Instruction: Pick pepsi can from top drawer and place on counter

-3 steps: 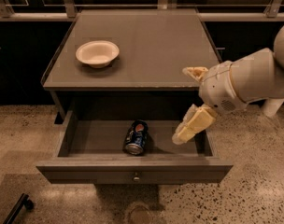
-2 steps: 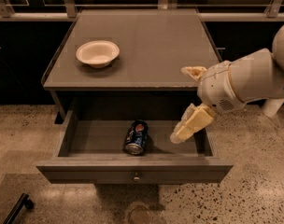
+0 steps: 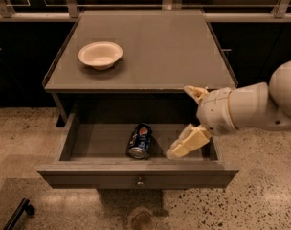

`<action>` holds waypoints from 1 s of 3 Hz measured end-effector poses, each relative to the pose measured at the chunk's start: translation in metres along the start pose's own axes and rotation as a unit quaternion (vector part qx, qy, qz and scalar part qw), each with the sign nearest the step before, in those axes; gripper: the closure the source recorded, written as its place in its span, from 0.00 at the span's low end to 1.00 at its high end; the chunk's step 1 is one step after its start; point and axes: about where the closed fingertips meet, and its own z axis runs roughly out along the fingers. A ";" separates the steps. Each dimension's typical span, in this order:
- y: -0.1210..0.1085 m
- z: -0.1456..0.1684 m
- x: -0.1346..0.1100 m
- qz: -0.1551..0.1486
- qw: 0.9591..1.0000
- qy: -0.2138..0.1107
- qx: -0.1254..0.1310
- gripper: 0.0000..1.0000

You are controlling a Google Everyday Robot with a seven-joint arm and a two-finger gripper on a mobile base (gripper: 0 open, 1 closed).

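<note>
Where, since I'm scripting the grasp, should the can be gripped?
Probably across its curved middle, from above: the can lies on its side on the drawer floor, silver end toward the front, both long sides free. The gripper, open, hangs beside it at picture right.

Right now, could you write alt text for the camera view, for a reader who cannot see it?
A robot gripper, open, hangs at the right side of the pulled-out top drawer, beside a pepsi can that lies on its side, not touching it. A white bowl sits on the counter above.
</note>
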 end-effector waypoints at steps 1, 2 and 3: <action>0.000 0.041 0.016 0.022 1.000 -0.019 -0.008 0.00; -0.003 0.074 0.029 0.039 0.999 -0.013 -0.030 0.00; -0.002 0.078 0.028 0.040 0.999 -0.013 -0.033 0.00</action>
